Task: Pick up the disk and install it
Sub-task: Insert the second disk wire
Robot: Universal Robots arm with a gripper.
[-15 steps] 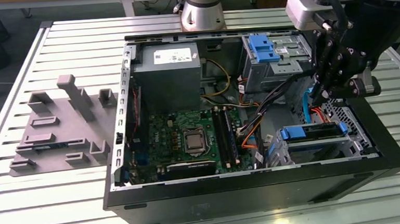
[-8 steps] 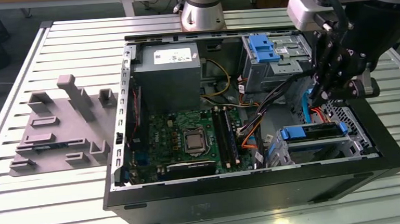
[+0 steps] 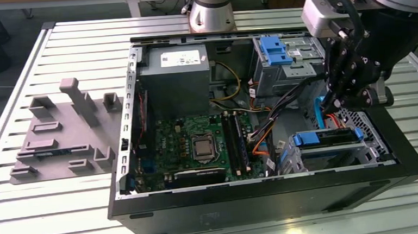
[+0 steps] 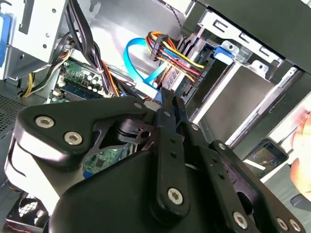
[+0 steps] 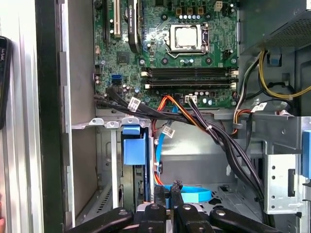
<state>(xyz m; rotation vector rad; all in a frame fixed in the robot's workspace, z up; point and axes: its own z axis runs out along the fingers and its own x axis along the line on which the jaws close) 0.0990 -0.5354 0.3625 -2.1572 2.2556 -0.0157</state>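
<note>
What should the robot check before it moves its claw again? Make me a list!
1. Claw is inside the open computer case, beside the drive cage: ok.
2. Claw has the disk: not ok. Its fingers are together with no disk between them.
3. Disk in its blue frame sits at the top of the drive cage: ok.
4. Disk pushed fully home: cannot tell.
5. Path free of wires: not ok. The blue cable loops right by the claw's tips, and the wire bundle is close.

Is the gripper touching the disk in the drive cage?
Cannot tell. In the exterior view the gripper hangs above the disk in its blue frame, but neither contact nor a gap shows plainly.
</note>
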